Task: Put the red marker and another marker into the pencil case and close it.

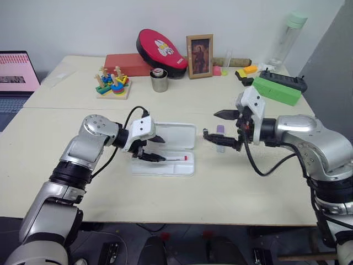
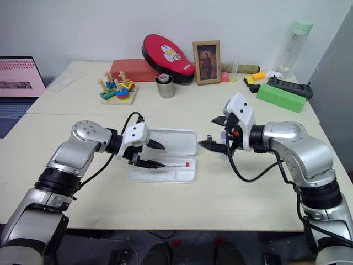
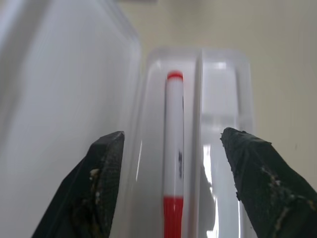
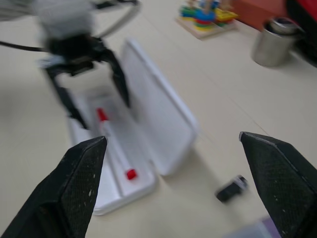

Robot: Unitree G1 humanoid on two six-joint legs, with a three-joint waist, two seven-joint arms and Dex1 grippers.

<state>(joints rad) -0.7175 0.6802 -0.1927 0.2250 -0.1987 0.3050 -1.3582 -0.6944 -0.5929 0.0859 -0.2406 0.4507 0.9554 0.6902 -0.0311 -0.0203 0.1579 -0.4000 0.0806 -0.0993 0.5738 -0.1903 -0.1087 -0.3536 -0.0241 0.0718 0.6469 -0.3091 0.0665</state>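
Left eye view | flat white plastic pencil case (image 1: pixel 165 164) lies open, white-barrelled red-capped marker (image 1: pixel 177 159) inside — left gripper (image 1: pixel 156 148) released above it | at three o'clock, right gripper (image 1: pixel 224 130) spread wide well above purple-capped pale marker (image 1: pixel 220 137) — next: grasp it.

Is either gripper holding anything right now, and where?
Nothing held: left gripper open over the red marker in the pencil case; right gripper open.

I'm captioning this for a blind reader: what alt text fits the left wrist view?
The red marker lies in a slot of the open white pencil case, between the spread black fingers of the left hand, which do not touch it. The raised lid stands alongside.
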